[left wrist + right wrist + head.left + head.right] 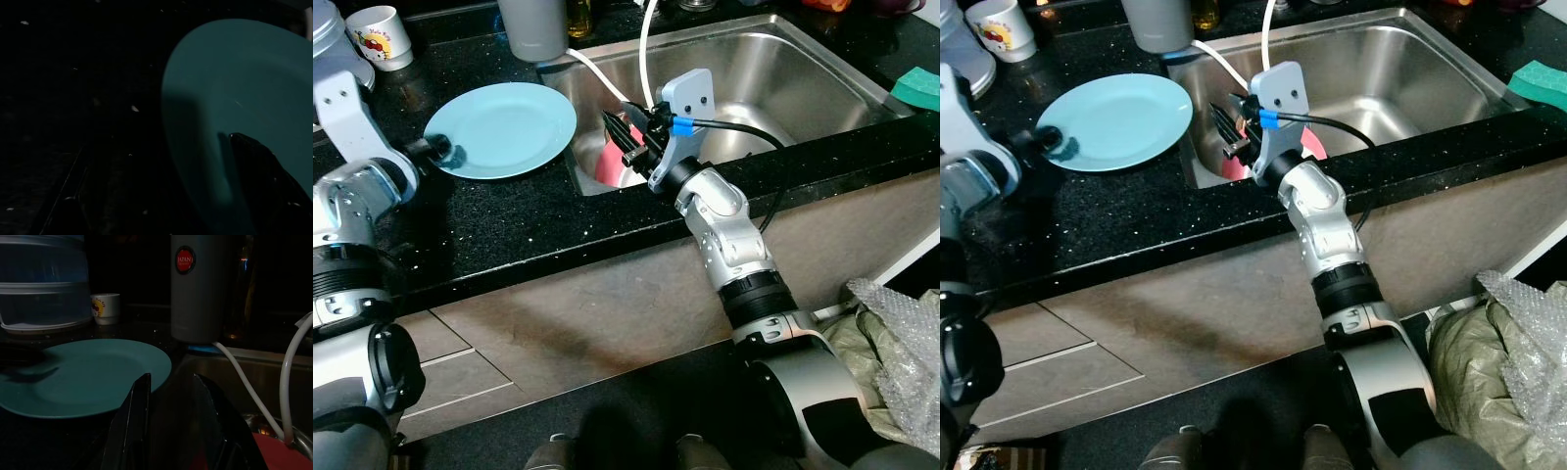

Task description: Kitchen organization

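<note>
A light blue plate (pixel 504 125) lies flat on the black counter (pixel 509 230), left of the steel sink (pixel 783 78). My left gripper (pixel 445 152) is at the plate's left rim, open; one black finger (pixel 264 169) rests over the plate and the other stays dark beside it over the counter. My right gripper (pixel 621 129) hovers over the sink's left edge, pointing toward the plate, open with nothing between its fingers (pixel 139 421). Below it a red dish (pixel 607 164) lies in the sink.
Two white hoses (pixel 646 59) run into the sink. A grey canister (pixel 533 27), a printed white cup (pixel 380 35) and a clear plastic container (pixel 44 284) stand behind the plate. A green sponge (pixel 916 88) sits at the right. Bubble wrap (pixel 901 343) lies on the floor.
</note>
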